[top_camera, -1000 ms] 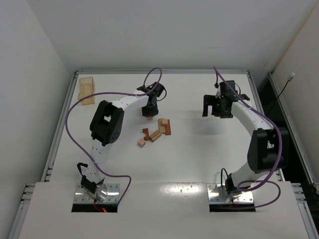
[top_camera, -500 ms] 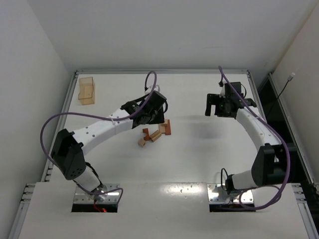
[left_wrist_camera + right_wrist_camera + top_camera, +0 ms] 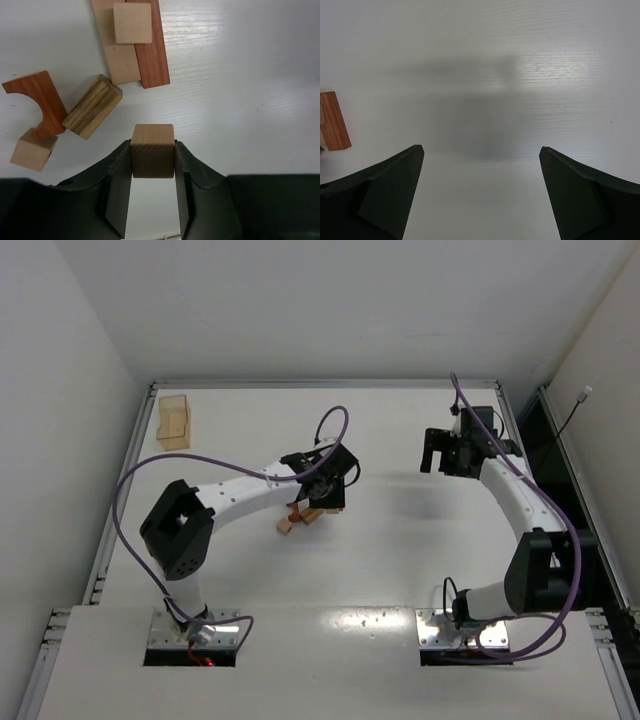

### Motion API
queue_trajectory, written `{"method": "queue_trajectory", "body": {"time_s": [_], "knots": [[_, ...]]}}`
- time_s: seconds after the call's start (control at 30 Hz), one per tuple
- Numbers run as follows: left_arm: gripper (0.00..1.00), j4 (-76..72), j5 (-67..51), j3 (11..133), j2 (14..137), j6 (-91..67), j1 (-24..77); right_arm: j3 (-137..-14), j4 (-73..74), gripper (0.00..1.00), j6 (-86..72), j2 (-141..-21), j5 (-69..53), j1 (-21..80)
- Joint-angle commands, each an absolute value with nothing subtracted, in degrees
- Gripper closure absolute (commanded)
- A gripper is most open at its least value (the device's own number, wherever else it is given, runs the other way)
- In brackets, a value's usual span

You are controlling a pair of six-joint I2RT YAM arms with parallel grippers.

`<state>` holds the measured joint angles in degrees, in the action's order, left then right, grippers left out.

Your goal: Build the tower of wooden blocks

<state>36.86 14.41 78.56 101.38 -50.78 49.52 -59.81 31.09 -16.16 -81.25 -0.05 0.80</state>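
**Left wrist view: tan cube pinched, the start of the tower just ahead**

The wood block tower (image 3: pixel 145 60) is barely begun. At the top of the left wrist frame, left of centre, a light tan flat wooden bar (image 3: pixel 117 65) and a reddish-brown flat wooden bar (image 3: pixel 156 75) lie side by side and touching. A small light tan square block (image 3: pixel 132 22) rests across both.

Below them, in the lower middle of the frame and apart from the bars, the left gripper (image 3: pixel 152 150) is clamped on a light tan wooden cube (image 3: pixel 152 137). It holds the cube by two opposite flat faces, with the front edge poking past the fingertips. How high it hangs above the table I cannot tell.

These pieces look light, rigid and smooth-sanded. A modest squeeze on parallel faces, taken squarely, should hold one. A skewed grip would likely let it twist or slip, and a stacked piece would shift at a slight nudge.

At the left of the frame lie three loose pieces:
- a striped dark-grained wooden block (image 3: pixel 92 106);
- just beside it, a reddish-brown wooden arch piece (image 3: pixel 37 97);
- a small tan wooden cube (image 3: pixel 32 149), touching the foot of the arch.

In the top external view the cluster sits near the middle of the white table (image 3: pixel 400 560), partly hidden under the left wrist. The right gripper (image 3: pixel 445 452) hovers at upper right, well apart. The right wrist view shows its jaws spread wide with nothing between them. A translucent tan plastic box (image 3: pixel 173 422) stands at the table's upper left corner.
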Motion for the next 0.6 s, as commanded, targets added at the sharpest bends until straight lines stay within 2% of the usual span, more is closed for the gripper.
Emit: {"method": "queue_trajectory", "body": {"time_s": [0.0,0.57], "knots": [[1.00,36.3,13.7,81.6,101.8,-52.6,49.8,-59.9,29.4,0.01,-17.0,-80.2,-0.4,0.0],[1.00,38.1,17.2,86.0,111.1,-53.6,49.8,-60.5,29.4,0.01,-17.5,-82.3,-1.5,0.0]]}}
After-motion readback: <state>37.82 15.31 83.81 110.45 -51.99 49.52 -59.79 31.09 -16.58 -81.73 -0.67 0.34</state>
